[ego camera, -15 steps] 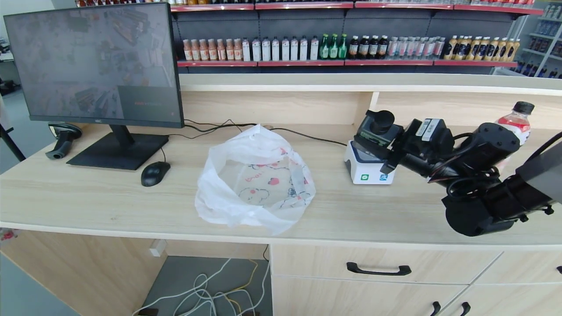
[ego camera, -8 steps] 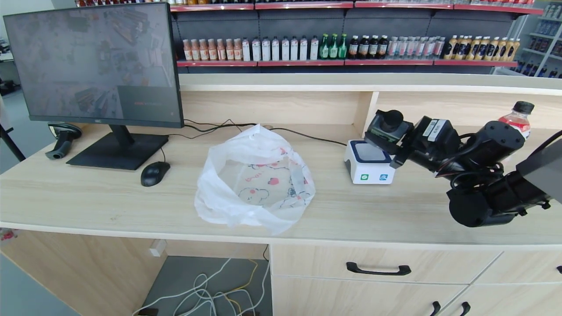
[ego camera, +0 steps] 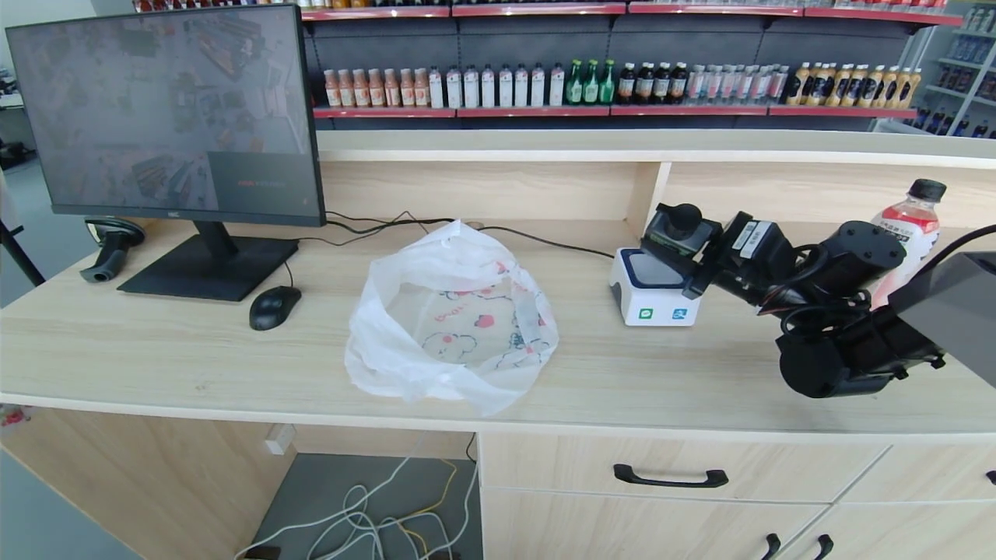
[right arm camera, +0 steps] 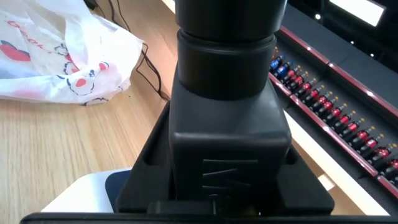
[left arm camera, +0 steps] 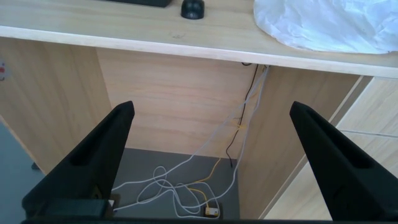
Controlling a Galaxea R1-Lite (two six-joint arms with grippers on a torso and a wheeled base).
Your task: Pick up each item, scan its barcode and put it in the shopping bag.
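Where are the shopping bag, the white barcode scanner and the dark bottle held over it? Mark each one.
shopping bag (ego camera: 453, 320): head view, printed inside bottom.
white barcode scanner (ego camera: 652, 306): head view, white front face.
dark bottle (ego camera: 674, 235): head view, labelled body below the cap.

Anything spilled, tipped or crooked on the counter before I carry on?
Nothing stands out. The shopping bag sits open, the scanner sits flat on the counter, the pink bottle stands upright, and the right gripper holds a dark bottle over the scanner.
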